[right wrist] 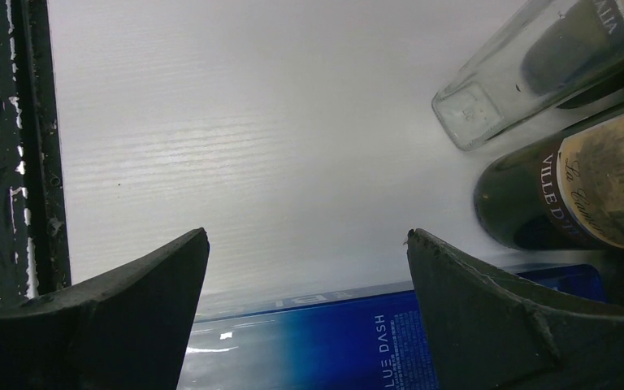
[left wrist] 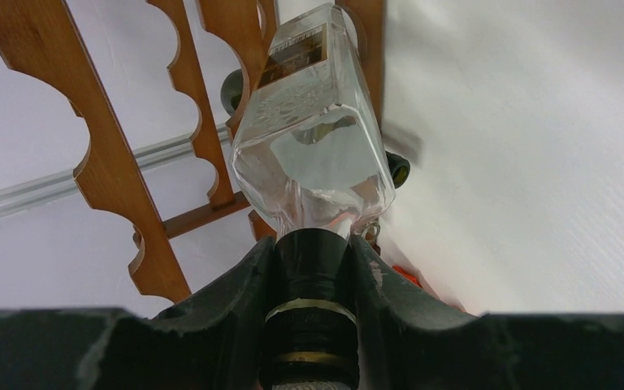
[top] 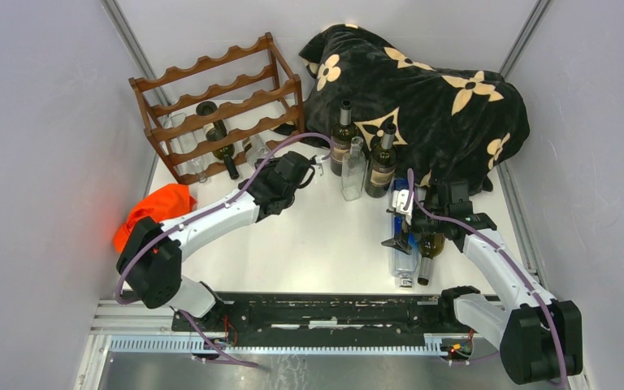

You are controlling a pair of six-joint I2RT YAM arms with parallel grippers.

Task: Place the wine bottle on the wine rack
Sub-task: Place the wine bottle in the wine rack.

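Now wine bottle (left wrist: 313, 138) base toward wine rack (left wrist: 114, 162), neck in left end effector (left wrist: 313, 244); right end effector (right wrist: 307, 236) wide.

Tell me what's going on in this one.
The left gripper is clamped on the dark-capped neck of a clear square bottle, with its base end pushed in among the rails of the wine rack; it has not let go. The right gripper is open and hovers over a blue-labelled bottle lying on the table. More upright bottles wait beside a black floral blanket.
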